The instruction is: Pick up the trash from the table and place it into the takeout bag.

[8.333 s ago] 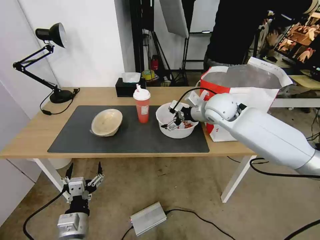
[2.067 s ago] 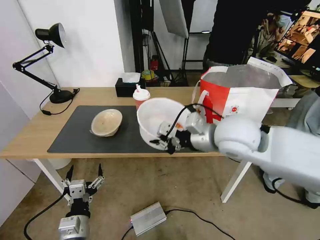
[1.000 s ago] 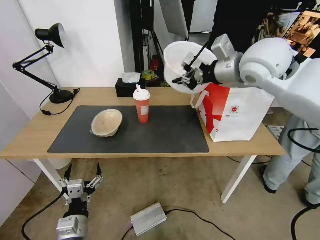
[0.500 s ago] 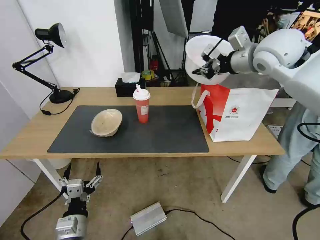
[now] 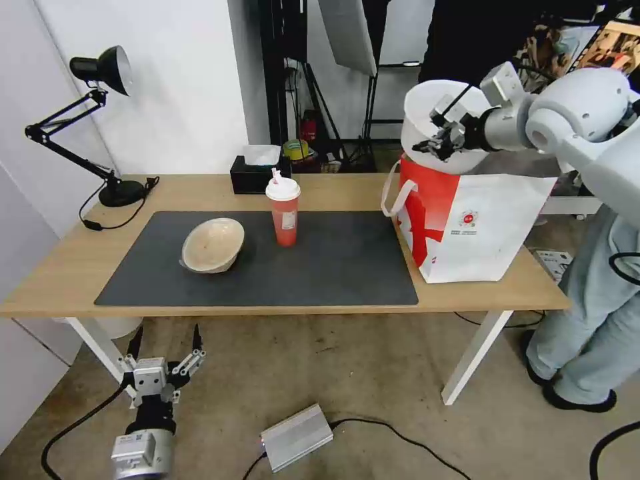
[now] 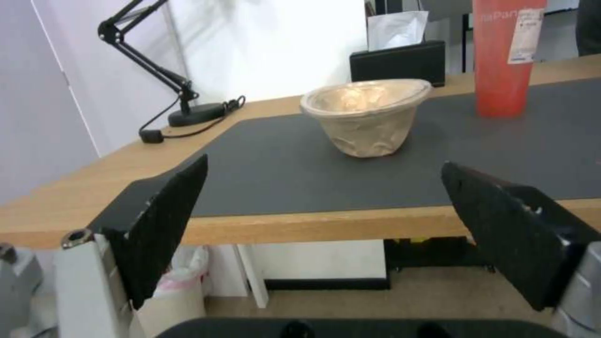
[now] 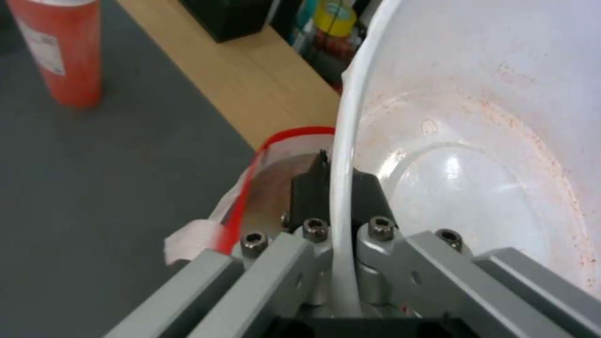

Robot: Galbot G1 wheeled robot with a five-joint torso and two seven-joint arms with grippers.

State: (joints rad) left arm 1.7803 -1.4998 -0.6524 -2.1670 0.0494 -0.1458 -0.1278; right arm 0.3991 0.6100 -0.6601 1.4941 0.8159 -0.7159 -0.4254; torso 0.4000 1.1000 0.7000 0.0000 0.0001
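Standing at the right end of the light-wood table point(image 5: 67, 267), the boxy white-and-red bag point(image 5: 480, 227) gapes under the smooth white bowl point(image 5: 437, 117), tilted, its thin rim pinched by the right gripper point(image 5: 433, 140); a second ago it hung farther left. Left gripper point(image 5: 167, 347) is held spread in front of the table edge.

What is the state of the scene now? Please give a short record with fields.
right gripper: shut on the rim of the white bowl, tilted above the bag's open top
left gripper: open, in front of the table
bag: upright on the table's right end
cup: standing on the mat
beige bowl: on the mat
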